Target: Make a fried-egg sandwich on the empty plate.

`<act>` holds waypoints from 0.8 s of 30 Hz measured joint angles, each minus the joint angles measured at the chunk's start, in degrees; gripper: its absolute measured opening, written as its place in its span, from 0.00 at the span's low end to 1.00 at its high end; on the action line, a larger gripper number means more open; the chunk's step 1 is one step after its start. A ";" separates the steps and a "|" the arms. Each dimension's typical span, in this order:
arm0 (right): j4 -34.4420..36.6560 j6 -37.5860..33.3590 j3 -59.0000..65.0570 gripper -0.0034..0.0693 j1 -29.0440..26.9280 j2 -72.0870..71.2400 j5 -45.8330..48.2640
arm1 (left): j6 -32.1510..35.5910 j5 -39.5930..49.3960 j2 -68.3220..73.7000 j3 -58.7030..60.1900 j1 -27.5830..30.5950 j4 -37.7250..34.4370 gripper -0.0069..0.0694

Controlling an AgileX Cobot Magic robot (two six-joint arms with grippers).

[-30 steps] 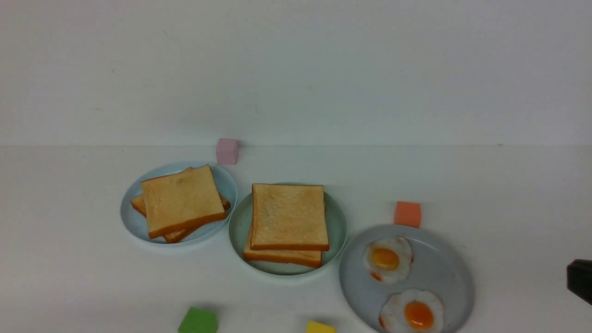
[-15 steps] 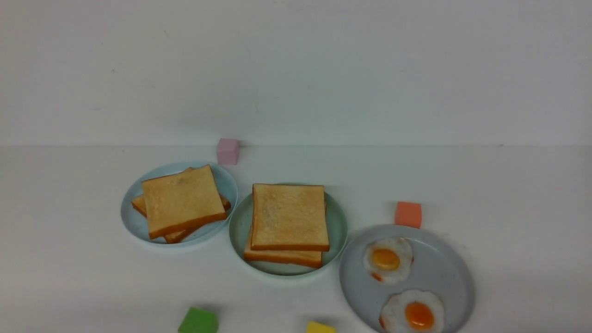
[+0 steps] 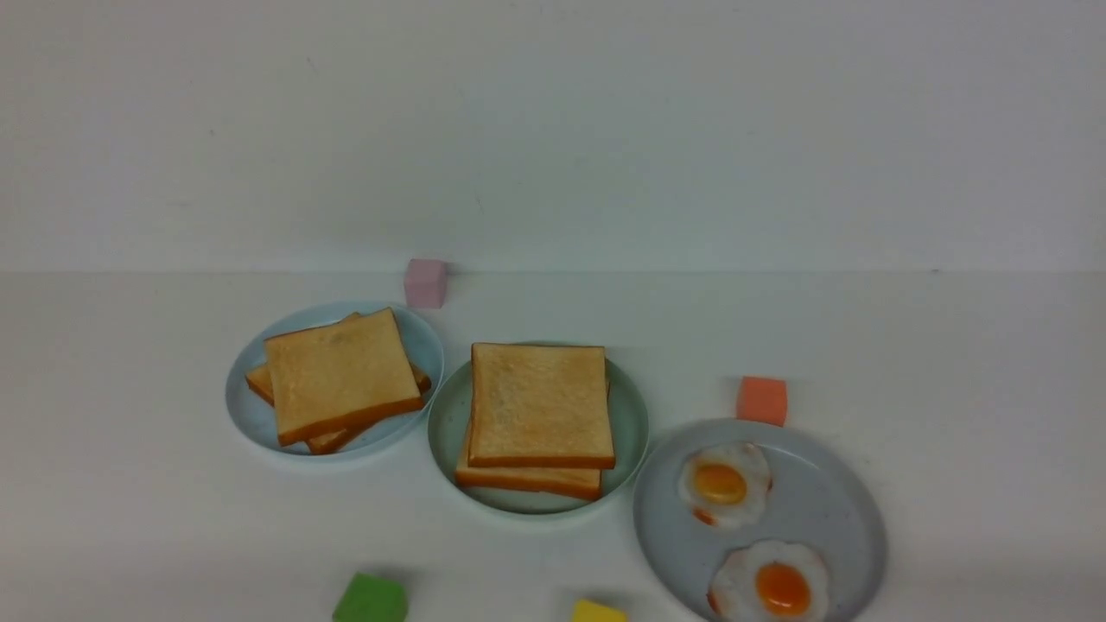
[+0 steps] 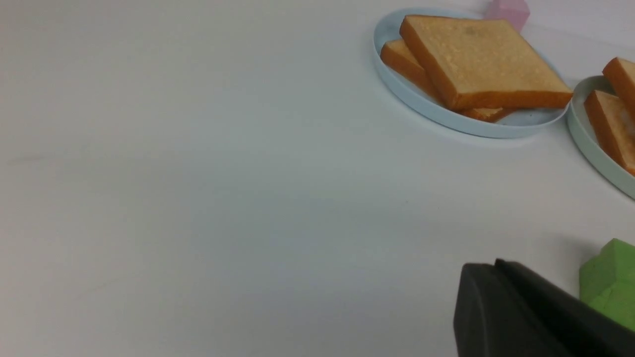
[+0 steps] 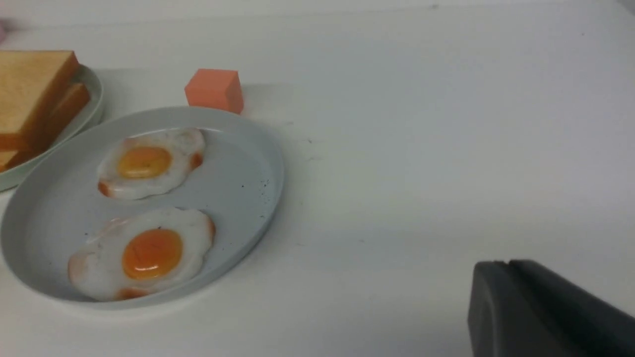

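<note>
Nearest, the dark left fingers [image 4: 496, 277] are pressed together above the table [image 3: 518, 561], pinching nothing. The right fingers [image 5: 506, 277] also show as a dark shape over the table, apart from the food; I cannot tell whether they are spread or together.

At the near edge of the front view sit a green block [image 3: 371, 599], left of centre, and a yellow block [image 3: 598, 612], further right, both partly cut off.

To the right is the large grey plate [image 3: 834, 527], holding two loose fried eggs. The nearer egg [image 3: 769, 579] has a deep orange yolk; the farther egg [image 3: 726, 485] has a yellower one, and both have browned spots at the rim. An orange block [image 3: 761, 401] stands at the plate's far side.

In the middle, a little farther off, is the mint-green plate [image 3: 449, 432], and on it lies the fried-egg sandwich [image 3: 540, 406]. Its top slice is set off from the bottom one, which pokes out on the near side; a bit of white shows between them.

Farther left, the pale-blue plate [image 3: 246, 415] carries toast slices [image 3: 341, 376] stacked crosswise. Just beyond it is a pink block [image 3: 425, 283], close to the pale wall [image 3: 553, 130].
</note>
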 joint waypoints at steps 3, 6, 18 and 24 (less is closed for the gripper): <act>-0.85 1.86 0.00 0.13 -0.01 0.00 -0.20 | 0.00 0.00 0.00 0.00 0.00 0.00 0.13; -4.46 6.68 0.04 0.13 -0.01 0.00 -0.51 | 0.04 0.00 0.00 0.00 0.00 0.00 0.13; -7.51 10.73 0.04 0.16 -0.01 0.00 -0.70 | 0.04 0.00 0.00 0.00 0.00 0.00 0.14; -7.51 10.73 0.06 0.17 -0.01 0.00 -0.75 | 0.04 0.00 0.00 0.00 0.00 0.00 0.14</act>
